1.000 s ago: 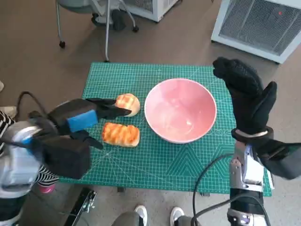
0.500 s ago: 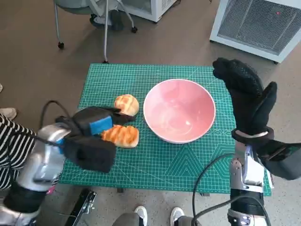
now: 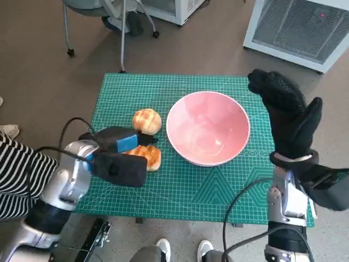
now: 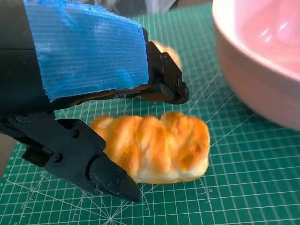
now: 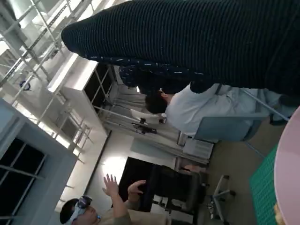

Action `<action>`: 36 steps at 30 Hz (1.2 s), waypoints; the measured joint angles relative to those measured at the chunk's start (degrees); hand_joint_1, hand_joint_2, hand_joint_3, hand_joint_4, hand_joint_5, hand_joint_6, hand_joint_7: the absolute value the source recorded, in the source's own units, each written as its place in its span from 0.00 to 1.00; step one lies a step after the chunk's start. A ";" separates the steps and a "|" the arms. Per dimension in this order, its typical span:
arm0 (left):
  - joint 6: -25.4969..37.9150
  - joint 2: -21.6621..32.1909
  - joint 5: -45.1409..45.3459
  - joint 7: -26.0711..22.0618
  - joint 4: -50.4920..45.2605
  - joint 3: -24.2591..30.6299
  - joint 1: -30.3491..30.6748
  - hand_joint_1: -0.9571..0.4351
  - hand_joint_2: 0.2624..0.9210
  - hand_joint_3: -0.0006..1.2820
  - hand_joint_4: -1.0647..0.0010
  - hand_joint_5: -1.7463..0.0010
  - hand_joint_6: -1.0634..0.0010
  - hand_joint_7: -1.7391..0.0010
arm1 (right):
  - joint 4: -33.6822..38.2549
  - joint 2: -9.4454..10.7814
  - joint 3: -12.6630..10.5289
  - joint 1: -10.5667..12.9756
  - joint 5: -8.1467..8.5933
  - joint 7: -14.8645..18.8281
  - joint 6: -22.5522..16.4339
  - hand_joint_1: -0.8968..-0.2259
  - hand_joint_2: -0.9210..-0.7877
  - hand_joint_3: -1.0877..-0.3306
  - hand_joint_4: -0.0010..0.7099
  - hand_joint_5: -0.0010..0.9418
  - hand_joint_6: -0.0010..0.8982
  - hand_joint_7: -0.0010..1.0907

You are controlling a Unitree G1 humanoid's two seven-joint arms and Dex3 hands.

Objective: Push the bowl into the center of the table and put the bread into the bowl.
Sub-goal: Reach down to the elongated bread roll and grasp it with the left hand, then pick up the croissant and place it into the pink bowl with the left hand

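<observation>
My left hand (image 3: 121,143) hangs low over the long, ridged loaf of bread (image 3: 146,155) near the left side of the green cutting mat (image 3: 180,191). Seen from my wrist, the fingers (image 4: 164,86) of this hand (image 4: 84,93) are spread apart: the upper ones arch over the far side of the loaf (image 4: 154,145), and the lower one (image 4: 98,171) points down at the mat (image 4: 243,187) just beside the loaf's near end. I cannot tell whether any of them actually touch the crust, and nothing is clamped between them. A second piece, a round bun (image 3: 147,120), sits just beyond my fingers, close to the loaf but apart from it; from the wrist only a sliver of it (image 4: 169,52) peeks out behind my upper fingers. The pink bowl (image 3: 208,127) stands upright on the mat to the right of both pieces of bread, roughly in the middle of the table, with nothing inside it; its rounded wall (image 4: 253,79) looms just beside the loaf in the wrist view. My gloved right hand (image 3: 286,114) is raised off the table beside the bowl's right edge, fingers stretched out and thumb held apart, holding nothing. Behind that glove (image 5: 197,42), the right wrist view shows a person in a pale top (image 5: 197,110) near a chair and another person with a raised hand (image 5: 111,184).
</observation>
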 measured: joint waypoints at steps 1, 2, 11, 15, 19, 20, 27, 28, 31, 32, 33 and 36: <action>0.33 -0.28 0.08 -0.20 0.72 -0.30 -0.34 0.49 0.73 0.00 0.67 1.00 0.57 1.00 | -0.07 0.00 -0.01 0.03 0.00 -0.04 0.02 0.24 0.00 0.47 0.23 0.00 0.15 0.23; 0.63 -0.55 0.18 -0.41 1.27 -0.58 -0.57 0.50 0.73 0.00 0.67 1.00 0.57 1.00 | -0.15 0.00 0.02 0.06 0.00 -0.06 0.06 0.24 0.00 0.47 0.23 0.00 0.15 0.23; 2.34 -1.77 0.58 -0.83 3.69 -1.74 -2.02 0.63 0.76 0.01 0.42 0.95 0.39 0.94 | -0.79 0.01 0.10 0.46 0.00 -0.22 0.37 0.24 0.00 0.47 0.23 0.00 0.15 0.24; 2.24 -1.80 0.59 0.17 3.92 -1.77 -1.99 0.68 0.79 0.01 0.26 0.90 0.34 0.82 | -1.05 0.01 0.10 0.57 0.00 -0.29 0.44 0.24 0.00 0.47 0.23 0.00 0.15 0.24; 1.38 -1.78 0.34 1.27 3.89 -1.71 -1.84 0.47 0.96 0.04 0.25 0.69 0.35 0.41 | -1.09 0.01 0.10 0.57 0.00 -0.32 0.64 0.24 0.00 0.47 0.23 0.00 0.15 0.24; 1.08 -1.76 0.25 1.46 3.88 -1.67 -1.78 0.52 0.96 0.04 0.26 0.64 0.35 0.39 | -1.09 0.01 0.10 0.57 0.00 -0.33 0.70 0.24 0.00 0.47 0.23 0.00 0.15 0.24; -0.22 -1.43 -0.38 2.01 3.11 -1.13 -1.27 0.68 0.98 0.03 0.29 0.45 0.35 0.30 | -1.08 0.02 0.09 0.56 0.00 -0.38 0.72 0.24 0.00 0.47 0.23 0.00 0.14 0.25; -0.30 -1.39 -0.48 2.01 2.94 -0.95 -1.15 0.68 0.98 0.03 0.29 0.45 0.35 0.30 | -1.08 0.04 0.10 0.57 0.00 -0.38 0.72 0.24 0.00 0.47 0.23 0.00 0.14 0.25; -0.44 -1.19 -0.87 1.80 2.20 -0.45 -0.71 0.69 0.98 0.02 0.29 0.43 0.34 0.31 | -1.01 0.05 0.09 0.56 0.00 -0.38 0.72 0.24 0.00 0.47 0.23 0.00 0.14 0.25; -0.44 -1.09 -1.00 1.64 1.68 -0.25 -0.33 0.69 0.98 0.02 0.29 0.43 0.34 0.32 | -0.99 0.06 0.09 0.57 0.00 -0.37 0.71 0.24 0.00 0.47 0.23 0.00 0.14 0.25; -0.44 -1.02 -1.06 1.55 1.37 -0.17 -0.11 0.69 0.98 0.02 0.29 0.42 0.34 0.32 | -0.97 0.05 0.08 0.57 0.01 -0.37 0.71 0.24 0.00 0.47 0.23 0.00 0.14 0.25; -0.30 -0.54 -1.76 0.51 -0.98 0.66 1.11 0.69 0.97 0.02 0.28 0.41 0.34 0.34 | -0.91 0.05 0.04 0.57 0.01 -0.37 0.70 0.24 0.00 0.47 0.23 0.00 0.14 0.25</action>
